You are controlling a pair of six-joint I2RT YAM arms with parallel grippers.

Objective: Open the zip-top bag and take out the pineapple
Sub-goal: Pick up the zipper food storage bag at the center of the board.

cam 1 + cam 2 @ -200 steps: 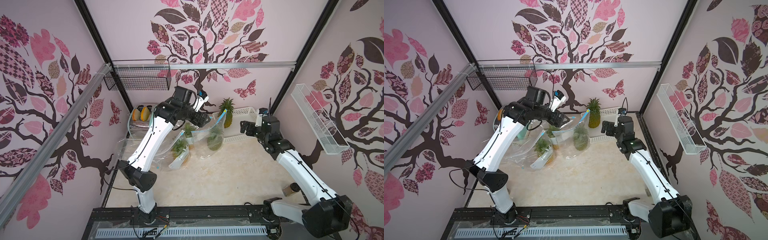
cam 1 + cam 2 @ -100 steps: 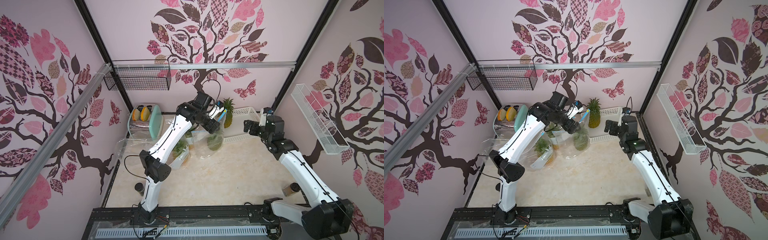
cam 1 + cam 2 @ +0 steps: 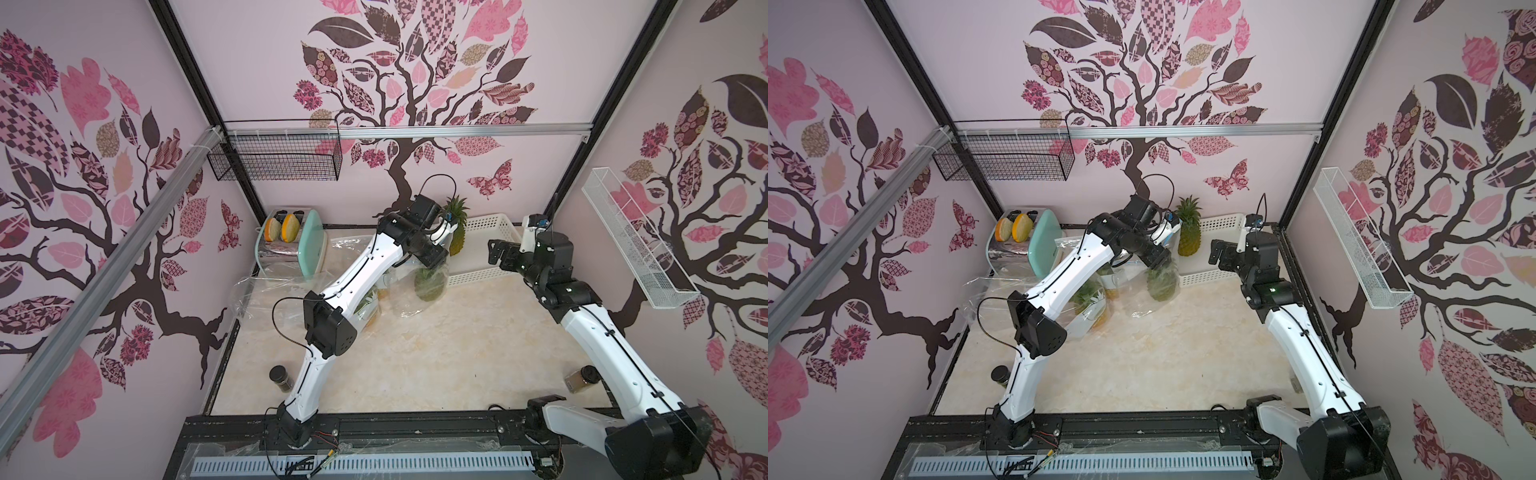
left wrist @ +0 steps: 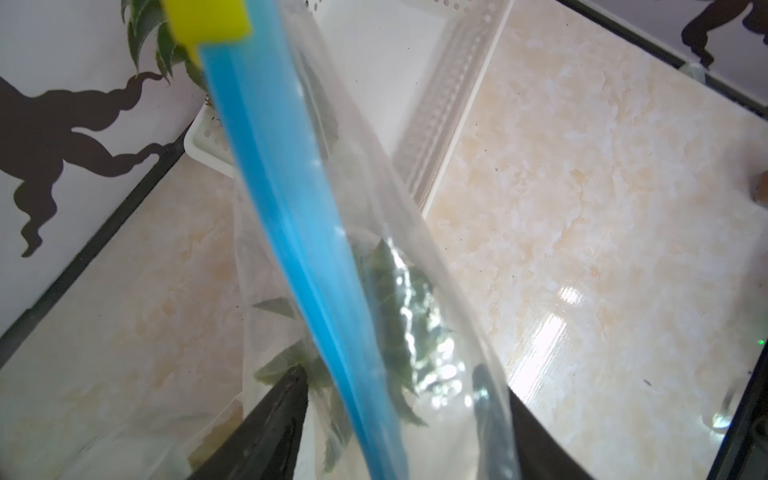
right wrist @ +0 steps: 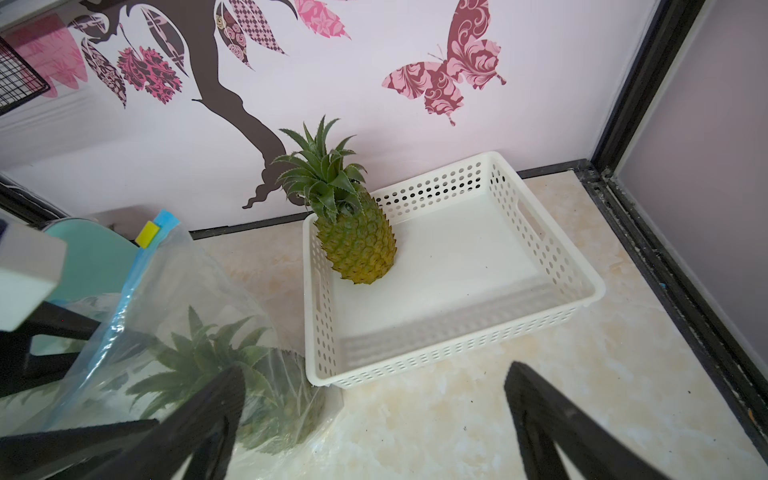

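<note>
Compared with a second ago, the left arm has swung across from the back-left corner, so the toaster [image 3: 309, 243] is back in plain view. The left pincer [image 4: 388, 374] now sits at the top of the zip-top bag [image 3: 1142, 299]. It's partly open, with a finger on each side of the blue zip strip [image 4: 291, 208] and not clamped on it. The pineapple [image 3: 430, 286] is inside the bag, which stands upright just beside the white basket [image 5: 457, 164]. The right pincer [image 5: 374, 372] has barely moved and hangs wide open near the basket, holding nothing. A second pineapple [image 5: 357, 245] stands in the basket. The surface [image 3: 436, 361] is pale marble-look, with more bagged fruit [image 3: 370, 307] to the left and a dark jar [image 3: 280, 377] near the front. The walls have pink tree decals, plus a black wire rack [image 3: 274, 160].
</note>
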